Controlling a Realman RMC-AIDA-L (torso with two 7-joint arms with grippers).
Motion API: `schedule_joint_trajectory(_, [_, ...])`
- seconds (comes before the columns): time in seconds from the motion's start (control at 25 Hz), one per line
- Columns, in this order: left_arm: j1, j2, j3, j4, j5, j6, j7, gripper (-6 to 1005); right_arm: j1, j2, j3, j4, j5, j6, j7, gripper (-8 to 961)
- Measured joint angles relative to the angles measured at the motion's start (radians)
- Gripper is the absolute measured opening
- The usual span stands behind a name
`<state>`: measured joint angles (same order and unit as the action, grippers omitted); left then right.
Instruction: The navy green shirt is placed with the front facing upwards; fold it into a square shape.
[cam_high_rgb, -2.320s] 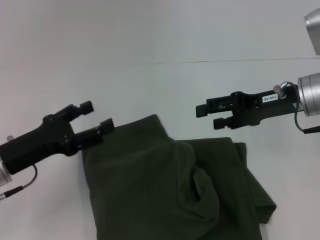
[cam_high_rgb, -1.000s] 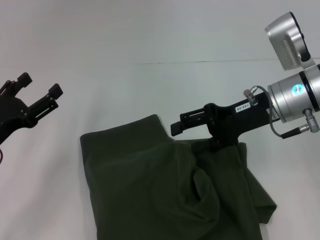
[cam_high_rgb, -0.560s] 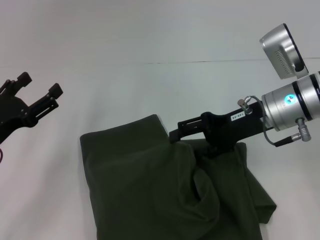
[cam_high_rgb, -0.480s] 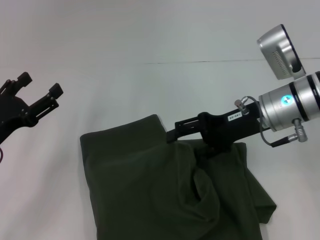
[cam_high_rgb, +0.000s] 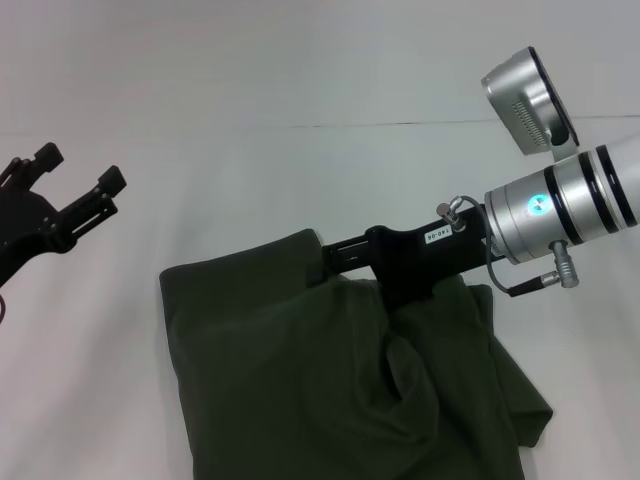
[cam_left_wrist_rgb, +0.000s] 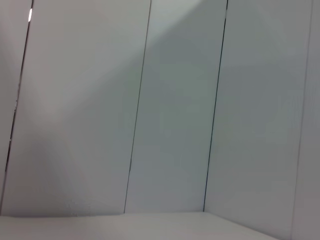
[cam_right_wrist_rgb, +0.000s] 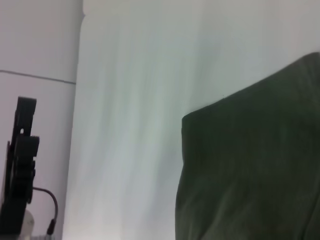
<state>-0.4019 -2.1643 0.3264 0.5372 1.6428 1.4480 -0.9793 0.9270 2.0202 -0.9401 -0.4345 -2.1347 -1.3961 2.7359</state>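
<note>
A plain white table (cam_high_rgb: 300, 170) fills the scene, with a pale panelled wall behind it. On the near part of the table lies the shirt (cam_high_rgb: 330, 390), dark olive green, already folded over into a rumpled, roughly rectangular bundle. No print or collar shows. Its long axis appears to run from the far edge toward the robot, passing out of the head view at the bottom; a loose fold bulges along its right half.

The right gripper (cam_high_rgb: 335, 252) reaches in from the right, lying low across the shirt's far edge, its tip at the far corner of the left-hand layer. Its fingers are apart. It is clearly the nearer arm, with the cloth directly beneath it.

The left gripper (cam_high_rgb: 75, 190) hovers well apart, out to the left, fingers spread and holding nothing.
</note>
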Motion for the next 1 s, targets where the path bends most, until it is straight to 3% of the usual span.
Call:
schedule_joint_trajectory(0.32, [-0.002,0.0,-0.005,0.0,0.0,0.006,0.01,938,0.005,0.003,-0.036,-0.012,0.0,0.008,-0.084,748])
schedule_joint_trajectory(0.52, [-0.003,-0.001,-0.004,0.0,-0.008,0.006,0.012,938,0.013,0.012,-0.032,-0.015,0.001,0.012,-0.127,506])
schedule_joint_trajectory(1.0, [-0.002,0.0,-0.004,-0.004,-0.025,0.008,0.037,938,0.018,0.014,-0.026,-0.03,0.061,-0.019,-0.199,213])
